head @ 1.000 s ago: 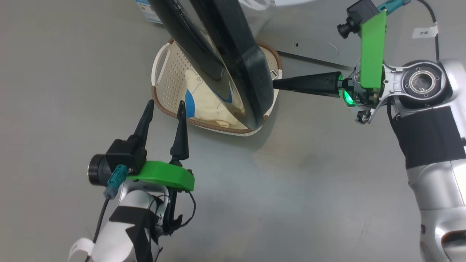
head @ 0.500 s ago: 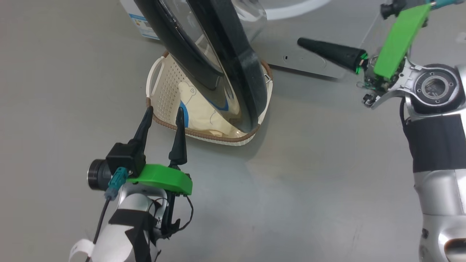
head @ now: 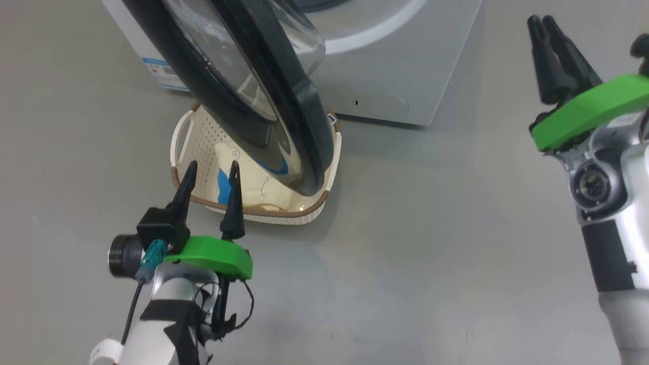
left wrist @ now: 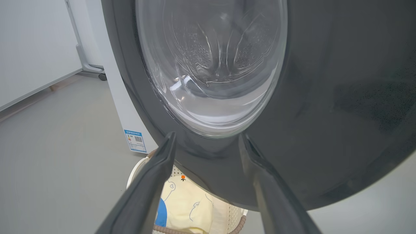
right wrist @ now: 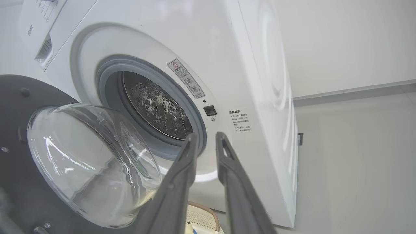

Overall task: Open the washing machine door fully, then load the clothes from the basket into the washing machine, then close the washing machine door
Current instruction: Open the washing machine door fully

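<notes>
Grey floor (head: 405,253), basket (head: 263,213) with clothes (head: 253,188) just beyond left claw (head: 213,166).

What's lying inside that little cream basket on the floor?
A cream-white fabric garment with a blue patch lies in the cream perforated plastic basket; the black-rimmed round glass door hides the rest.

Left forearm (head: 175,284) and right forearm (head: 626,324): silver-white, black-wrapped, each capped by a green plate (head: 213,256). Left gripper (head: 213,165) and right gripper (head: 540,20) show long dark tapered fingers (head: 233,203); black camera (head: 157,228), teal plug (head: 150,253) at left.
</notes>
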### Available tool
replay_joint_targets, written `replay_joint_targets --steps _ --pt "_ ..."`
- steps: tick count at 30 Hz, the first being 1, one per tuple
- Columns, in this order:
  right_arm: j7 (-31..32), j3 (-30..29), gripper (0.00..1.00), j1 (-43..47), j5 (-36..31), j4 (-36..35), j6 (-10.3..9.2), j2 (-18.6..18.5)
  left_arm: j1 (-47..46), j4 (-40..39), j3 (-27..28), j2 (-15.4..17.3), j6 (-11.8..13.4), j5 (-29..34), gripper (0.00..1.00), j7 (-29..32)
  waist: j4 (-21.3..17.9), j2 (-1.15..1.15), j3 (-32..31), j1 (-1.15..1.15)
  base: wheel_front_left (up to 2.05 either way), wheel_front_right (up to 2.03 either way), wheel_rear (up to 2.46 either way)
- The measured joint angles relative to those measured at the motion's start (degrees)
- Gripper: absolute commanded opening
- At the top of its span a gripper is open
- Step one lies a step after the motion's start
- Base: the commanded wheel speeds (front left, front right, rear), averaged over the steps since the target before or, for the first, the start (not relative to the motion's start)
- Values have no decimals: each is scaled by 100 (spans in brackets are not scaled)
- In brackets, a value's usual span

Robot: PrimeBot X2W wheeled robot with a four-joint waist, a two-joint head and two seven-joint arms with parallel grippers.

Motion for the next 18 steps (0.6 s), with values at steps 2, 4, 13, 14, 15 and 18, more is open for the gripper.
replay_joint_targets --steps 2,4,13,14,15,18 --pt "-467 120 100 191 -308 83 0 -58 125 75 82 10 -21 57 100 0 -86 0 -100 0 0 0 0" --pt "-859 180 100 357 -610 190 0 -131 246 108 113 24 -52 85 100 0 -171 0 -199 0 0 0 0" --pt "-1703 -185 100 943 -1359 561 1 -83 400 191 282 69 -103 216 100 0 -474 0 -553 0 0 0 0" --pt "-1748 -275 100 1023 -1461 590 1 -75 413 199 283 68 -126 225 100 0 -501 0 -591 0 0 0 0" --pt "-1781 -367 100 1110 -1574 611 1 -60 421 220 285 68 -153 225 100 0 -524 0 -629 0 0 0 0" --pt "-1858 -711 100 1452 -1894 637 1 24 509 294 286 68 -225 225 100 0 -563 0 -756 0 0 0 0"
